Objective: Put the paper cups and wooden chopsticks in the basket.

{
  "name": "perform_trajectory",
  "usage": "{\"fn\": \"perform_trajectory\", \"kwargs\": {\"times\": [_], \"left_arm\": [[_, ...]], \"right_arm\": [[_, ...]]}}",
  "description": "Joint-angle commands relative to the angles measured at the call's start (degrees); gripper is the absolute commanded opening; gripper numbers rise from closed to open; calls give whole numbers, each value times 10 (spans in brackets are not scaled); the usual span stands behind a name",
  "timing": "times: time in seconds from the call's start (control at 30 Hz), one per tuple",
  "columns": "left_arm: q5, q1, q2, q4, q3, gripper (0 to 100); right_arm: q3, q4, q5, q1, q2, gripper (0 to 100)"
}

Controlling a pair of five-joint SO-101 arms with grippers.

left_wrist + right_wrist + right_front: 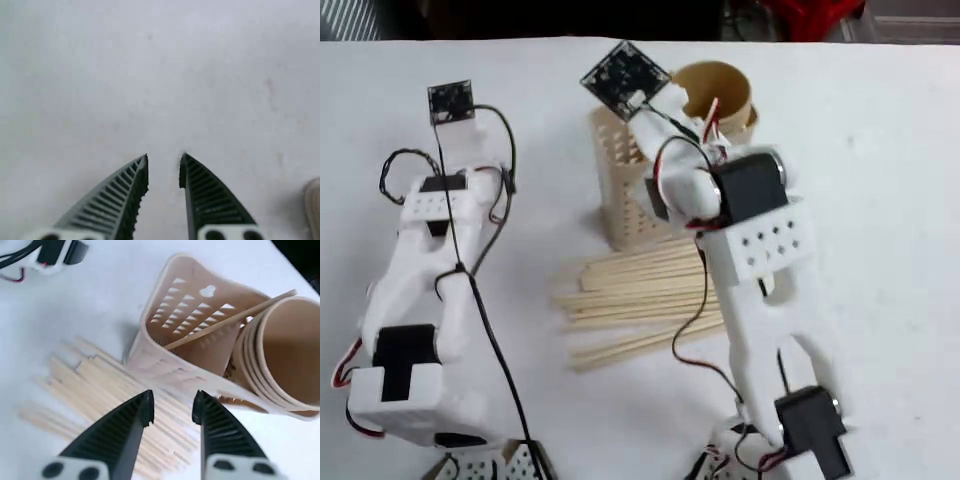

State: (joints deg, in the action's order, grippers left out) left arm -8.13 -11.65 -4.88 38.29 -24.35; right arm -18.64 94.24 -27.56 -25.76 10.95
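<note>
Just beyond the tips of our right claw (172,409) stands the basket (150,362), with its near wall almost beneath them. The paper cups (295,355) sit nested as one stack in the end of the basket farther from the claw, so that half of the task looks done. One chopstick (225,322) leans slantwise across the open compartment, its upper end resting against the cup stack. We judge it lies that way because the basket is shorter than the stick.

Under the claw and off to one side of it, the wooden chopsticks (95,385) lie loose on the table in a flat, roughly parallel heap that touches the foot of the basket. The claw's jaws are a little apart and grasp nothing. We read that as readiness to come down on the heap, where the narrow gap would suit pinching one or two thin sticks.

Our left claw (163,167) hangs over bare table (150,75), released and empty, with its tips slightly parted. It is well away from the basket, probably so as not to crowd the working arm.
</note>
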Motion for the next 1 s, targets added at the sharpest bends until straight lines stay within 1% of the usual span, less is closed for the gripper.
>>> {"fn": "perform_trajectory", "kwargs": {"times": [0.0, 0.07, 0.2, 0.3, 0.4, 0.47, 0.53, 0.73, 0.87, 0.97], "left_arm": [[5, -6, 4, -14, 4, 128], [5, -6, 4, -14, 4, 128], [5, -6, 4, -14, 4, 128], [5, -6, 4, -14, 5, 128], [5, -6, 4, -14, 6, 128], [5, -7, 4, -14, 7, 128], [5, -7, 4, -14, 8, 128], [5, -7, 4, -14, 7, 128], [5, -7, 4, -14, 8, 128], [5, -6, 4, -14, 9, 128]], "right_arm": [[-8, 43, -80, -30, 59, 140], [6, 43, -115, -50, 86, 140], [62, 44, -121, -93, 142, 141], [157, 44, -133, -142, 173, 144], [280, 42, -194, -197, 188, 144], [365, 24, -230, -220, 188, 144], [446, -21, -252, -225, 188, 144], [626, -196, -261, -206, 190, 124], [700, -255, -300, -207, 193, 70], [738, -284, -303, -205, 193, 94]]}}
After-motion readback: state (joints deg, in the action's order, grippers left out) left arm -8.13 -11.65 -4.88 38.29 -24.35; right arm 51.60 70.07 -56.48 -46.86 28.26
